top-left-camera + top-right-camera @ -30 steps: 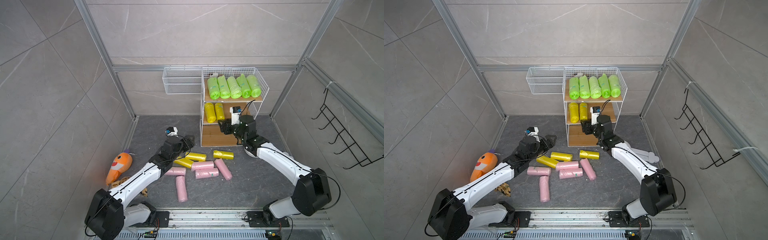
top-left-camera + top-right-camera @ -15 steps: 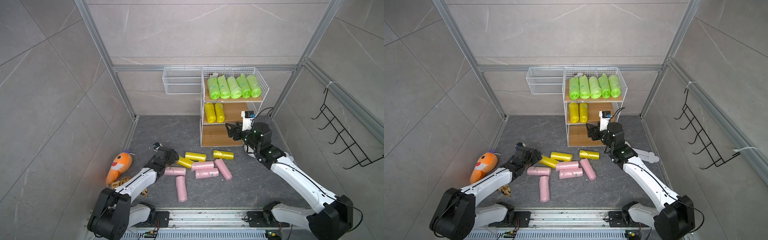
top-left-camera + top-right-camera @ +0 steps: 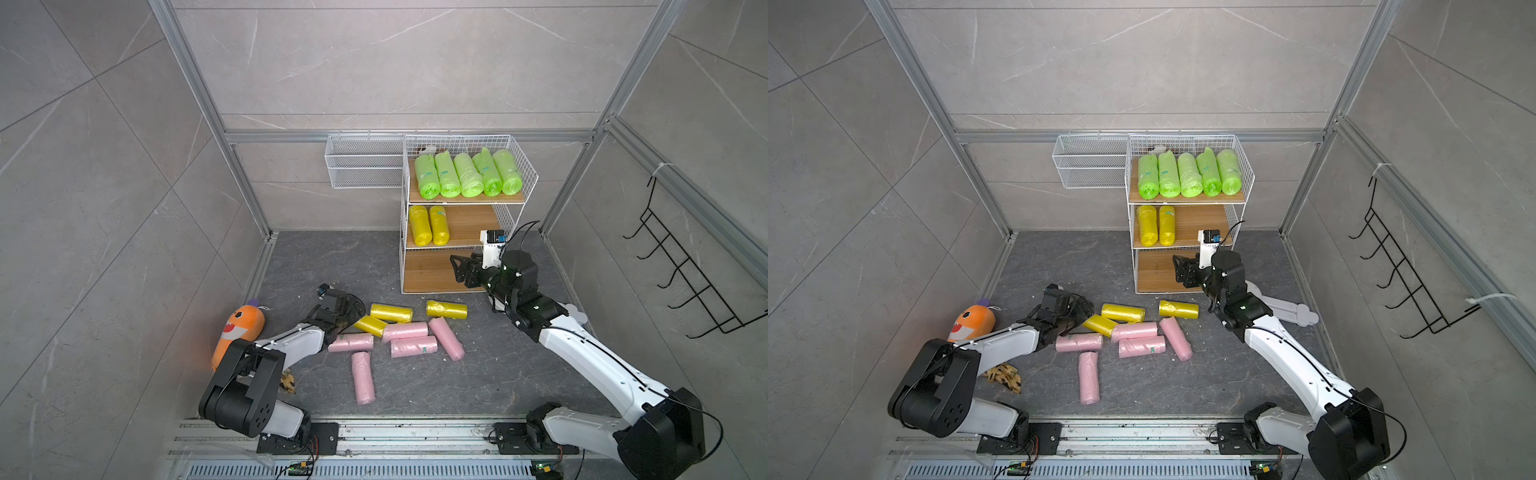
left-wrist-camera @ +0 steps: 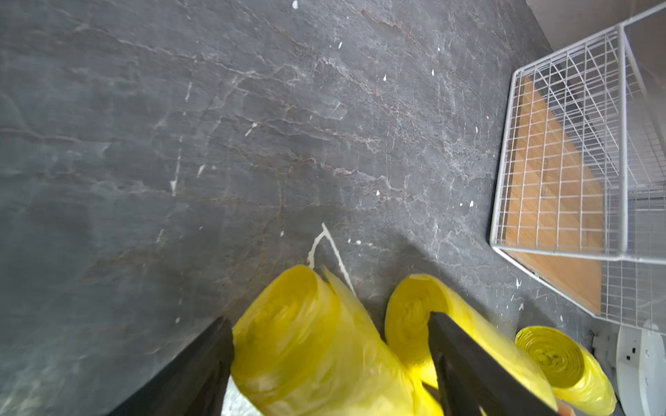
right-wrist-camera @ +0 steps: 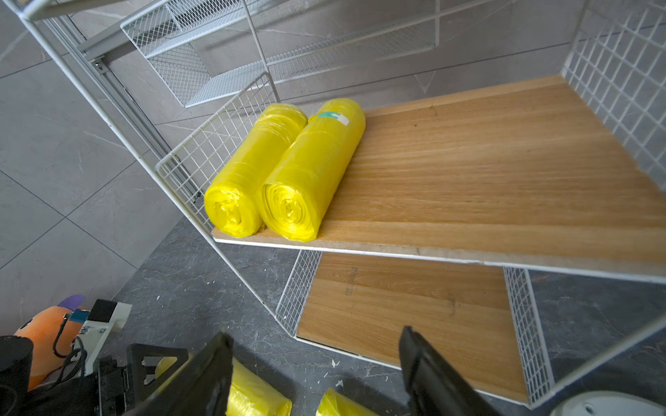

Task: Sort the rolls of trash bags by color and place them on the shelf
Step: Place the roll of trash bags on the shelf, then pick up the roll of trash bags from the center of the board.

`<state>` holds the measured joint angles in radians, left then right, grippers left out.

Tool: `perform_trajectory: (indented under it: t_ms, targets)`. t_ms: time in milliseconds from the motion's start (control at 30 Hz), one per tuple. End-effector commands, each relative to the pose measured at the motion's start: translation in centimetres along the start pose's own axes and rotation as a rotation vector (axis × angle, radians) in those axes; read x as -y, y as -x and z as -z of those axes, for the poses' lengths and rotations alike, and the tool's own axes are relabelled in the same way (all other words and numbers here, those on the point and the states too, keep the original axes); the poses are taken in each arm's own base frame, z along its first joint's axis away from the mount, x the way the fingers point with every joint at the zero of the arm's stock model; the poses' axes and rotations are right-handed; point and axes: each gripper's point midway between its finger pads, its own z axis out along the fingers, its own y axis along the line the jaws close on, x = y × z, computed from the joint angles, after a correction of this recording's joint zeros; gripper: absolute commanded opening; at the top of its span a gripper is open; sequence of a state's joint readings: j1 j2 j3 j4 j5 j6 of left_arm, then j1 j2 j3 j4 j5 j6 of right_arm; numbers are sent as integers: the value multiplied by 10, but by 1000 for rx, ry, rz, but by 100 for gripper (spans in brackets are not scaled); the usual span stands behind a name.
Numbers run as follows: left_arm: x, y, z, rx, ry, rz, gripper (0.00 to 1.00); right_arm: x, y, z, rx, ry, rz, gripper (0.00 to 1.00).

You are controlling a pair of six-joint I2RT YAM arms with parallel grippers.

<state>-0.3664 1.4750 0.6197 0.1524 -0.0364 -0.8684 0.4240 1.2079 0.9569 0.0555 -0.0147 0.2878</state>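
Observation:
The shelf (image 3: 465, 200) holds several lime green rolls (image 3: 467, 174) on its top tier and two yellow rolls (image 3: 428, 226) on the middle tier; the bottom tier is bare. On the floor lie three yellow rolls and several pink rolls (image 3: 405, 331). My left gripper (image 3: 355, 320) is open low over the floor. Its jaws straddle the end of the nearest yellow roll (image 4: 306, 342), with another yellow roll (image 4: 411, 313) beside it. My right gripper (image 5: 315, 335) is open and empty in front of the shelf's lower tiers (image 5: 468, 201).
An orange plush shark (image 3: 239, 328) lies by the left wall near my left arm. A low white wire basket (image 3: 363, 166) hangs beside the shelf. A black hook rack (image 3: 685, 282) is on the right wall. A white object (image 3: 1287, 311) lies on the floor behind my right arm.
My left gripper has dropped toward the floor and come round the end of a yellow roll. My right gripper has drawn back from the shelf's middle tier, opening slightly.

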Motion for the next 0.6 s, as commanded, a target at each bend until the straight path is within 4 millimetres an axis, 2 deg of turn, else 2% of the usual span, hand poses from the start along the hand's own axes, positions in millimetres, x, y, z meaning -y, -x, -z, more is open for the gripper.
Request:
perform_trajectory:
  t_ms: [0, 167, 300, 567]
  targets:
    - [30, 11, -4, 9, -96, 19, 83, 4, -6, -2, -11, -18, -22, 77]
    - [34, 10, -15, 3, -94, 10, 75, 6, -11, -3, -21, -23, -30, 77]
    - [25, 0, -29, -36, -33, -40, 70, 7, -13, -4, -24, -30, -35, 77]
    - [-1, -20, -35, -56, 116, -170, 60, 10, -19, -7, -38, -38, -40, 77]
